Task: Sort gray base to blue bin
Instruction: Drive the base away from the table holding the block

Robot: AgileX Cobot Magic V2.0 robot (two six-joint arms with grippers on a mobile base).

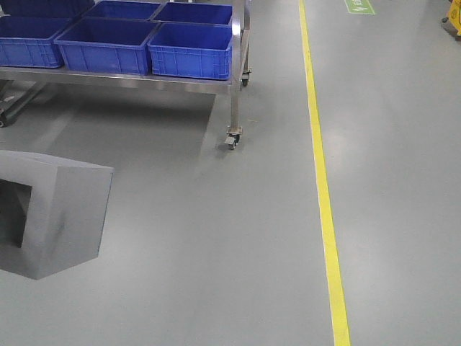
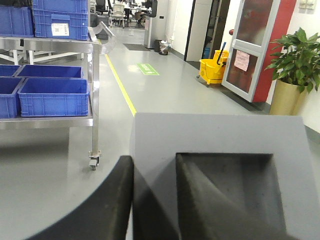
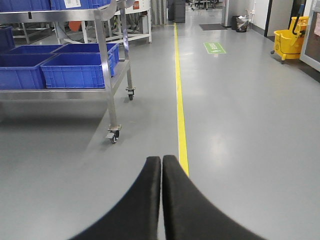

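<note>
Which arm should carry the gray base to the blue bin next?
Left. The left end effector grips the gray base by one wall, a finger inside the recess; the right end effector is shut, holding nothing.

Blue bins (image 1: 191, 50) on wheeled steel cart (image 1: 144, 81)

From where I stood, the matte gray cube-like block (image 1: 54, 216) at eight o'clock was plain and unpatterned, and its square recess shaded to darker charcoal. The smooth concrete floor (image 1: 216, 252) was pale gray with a soft sheen. A painted yellow stripe (image 1: 320, 180) ran across it from twelve o'clock to five. At eleven o'clock the bright-blue plastic bin (image 1: 191, 49) showed ribbed walls against the silvery steel cart (image 1: 236, 72).

In the left wrist view:
- At eleven o'clock, a blue labelled crate (image 2: 60, 20) carried a white rectangle.
- At twelve o'clock lay a green floor sign (image 2: 148, 69).
- At one o'clock stood a yellow mop bucket (image 2: 214, 70).
- At two o'clock was a red door frame (image 2: 272, 50).
- At three o'clock a green leafy plant (image 2: 295, 55) sat in a tan pot (image 2: 285, 97).

The left gripper (image 2: 154, 167) and right gripper (image 3: 161, 167) were matte black.
</note>
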